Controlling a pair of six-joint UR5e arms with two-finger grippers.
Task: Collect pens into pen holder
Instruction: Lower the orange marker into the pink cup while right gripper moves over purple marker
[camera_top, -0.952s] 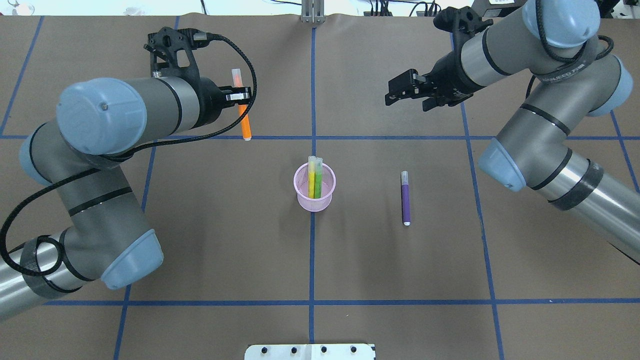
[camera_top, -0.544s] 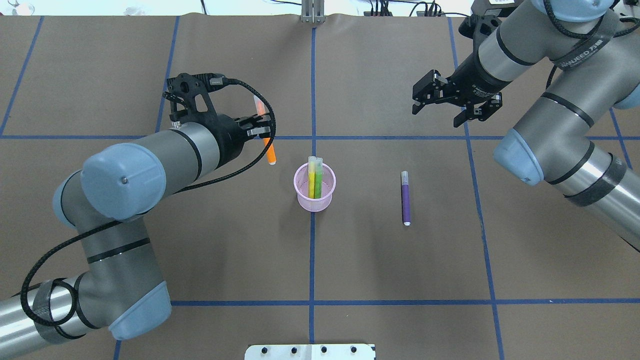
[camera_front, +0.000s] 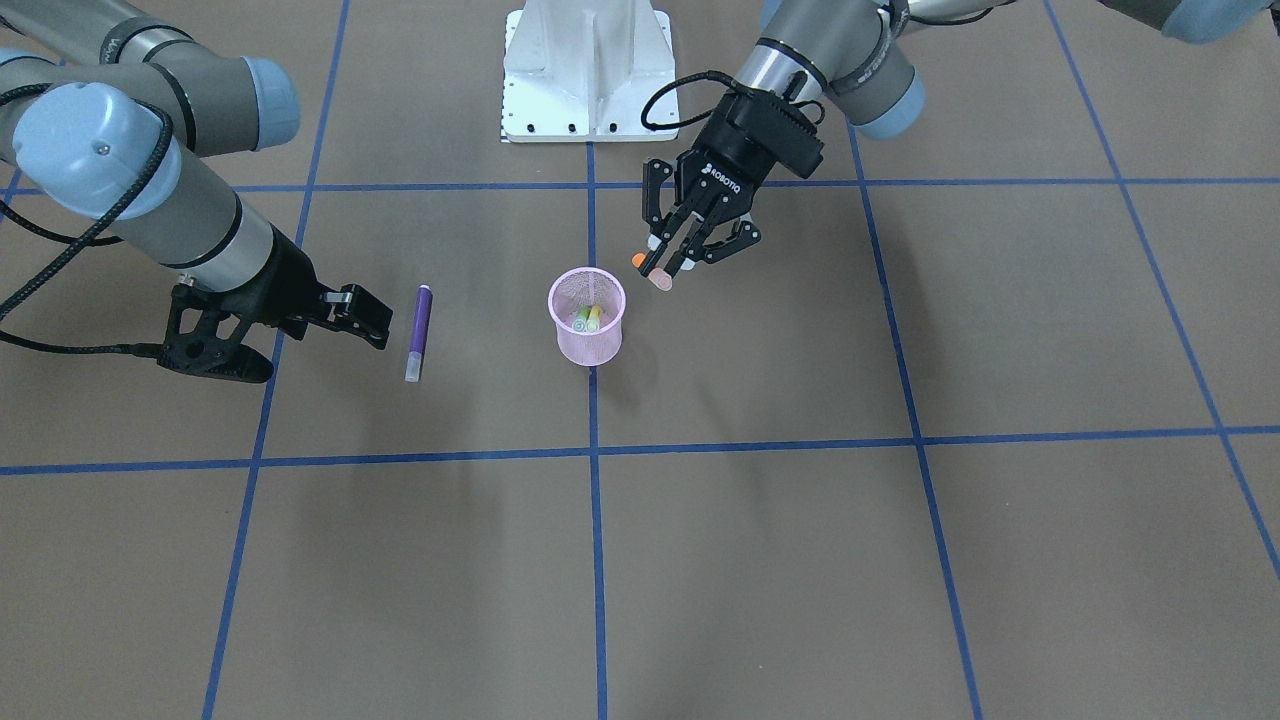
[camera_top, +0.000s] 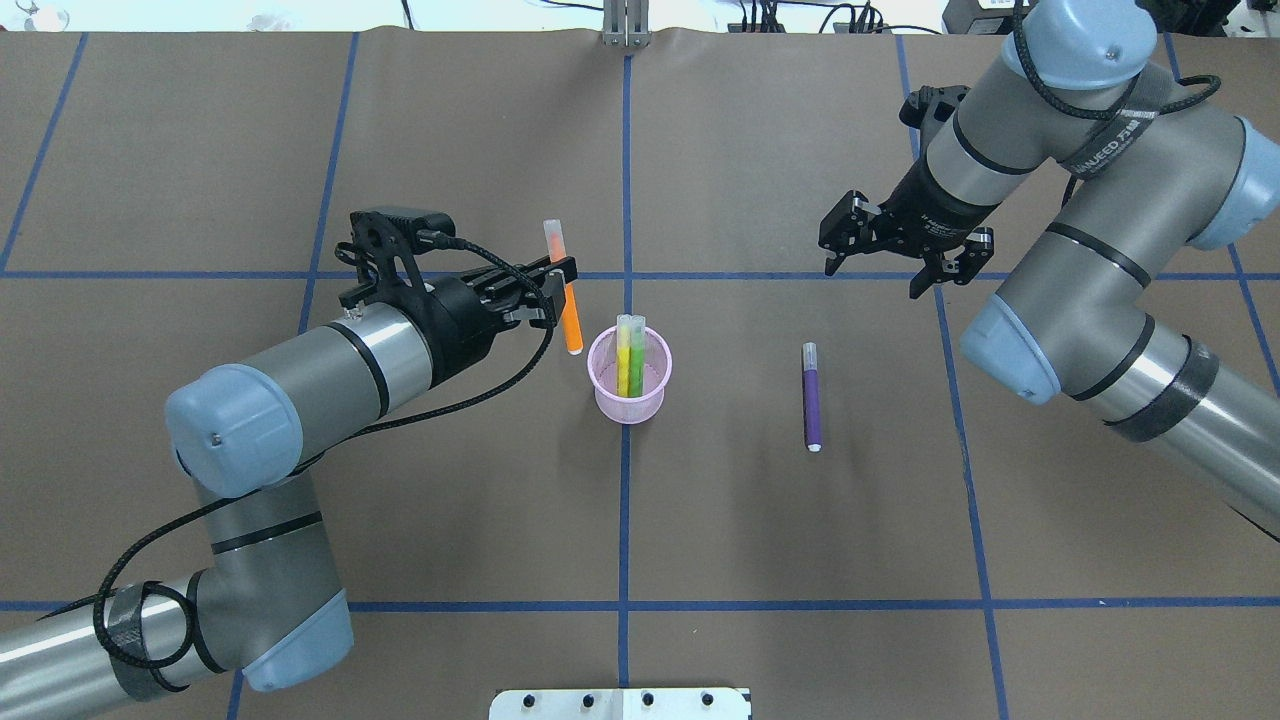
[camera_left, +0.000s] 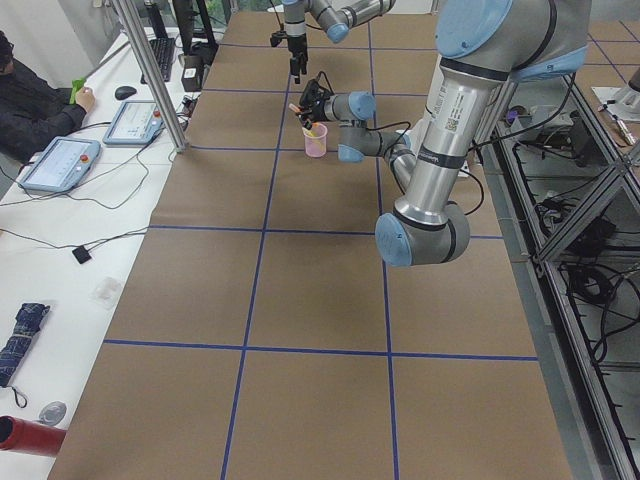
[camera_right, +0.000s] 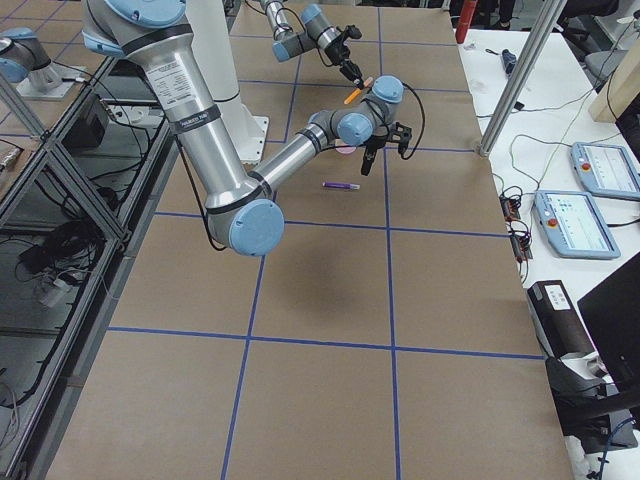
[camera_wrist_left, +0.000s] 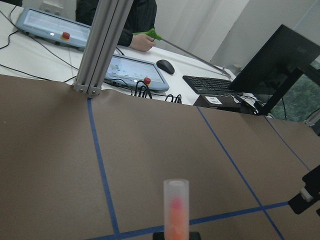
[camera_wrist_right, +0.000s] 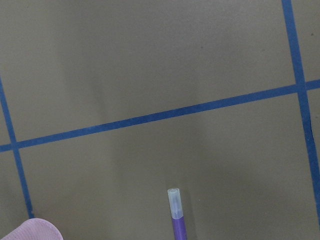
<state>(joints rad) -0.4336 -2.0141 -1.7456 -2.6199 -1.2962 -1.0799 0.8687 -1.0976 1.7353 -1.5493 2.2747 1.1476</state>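
The pink mesh pen holder stands upright at the table's middle, with the yellow pen and green pen upright inside. My left gripper is shut on the orange pen, held above the table just left of the holder's rim, cap end pointing away. The front view shows that gripper beside the holder. The purple pen lies flat to the holder's right. My right gripper is open and empty, hovering beyond the purple pen. The right wrist view shows the purple pen's cap.
Blue tape lines cross the brown table. The white robot base plate is at the near edge. An aluminium post stands at the far edge. An operator and tablets are beyond the table's far side.
My left gripper has carried the orange pen right and nearer, up to the holder's left side. My right gripper has moved right, then down toward the purple pen, still open.
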